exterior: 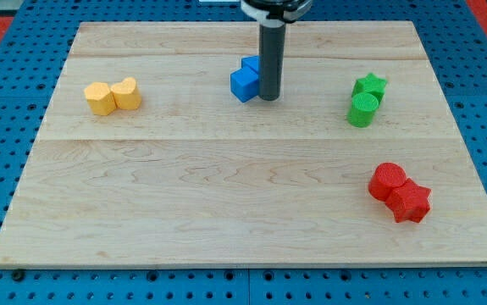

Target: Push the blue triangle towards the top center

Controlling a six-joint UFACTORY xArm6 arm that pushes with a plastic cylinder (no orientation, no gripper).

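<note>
Two blue blocks sit together near the view's top centre. The nearer one is a blue cube point(244, 84). The one behind it point(251, 63) is partly hidden by the rod, so I cannot make out its shape; it may be the blue triangle. My tip point(268, 97) rests on the board just right of the blue cube, touching or almost touching it. The rod rises straight up past the right side of both blue blocks.
Two yellow blocks point(113, 96) sit side by side at the view's left. A green star point(370, 85) and a green cylinder point(362, 110) sit at the right. A red cylinder point(387, 180) and a red star point(410, 202) sit at the lower right. The wooden board point(226, 220) lies on blue pegboard.
</note>
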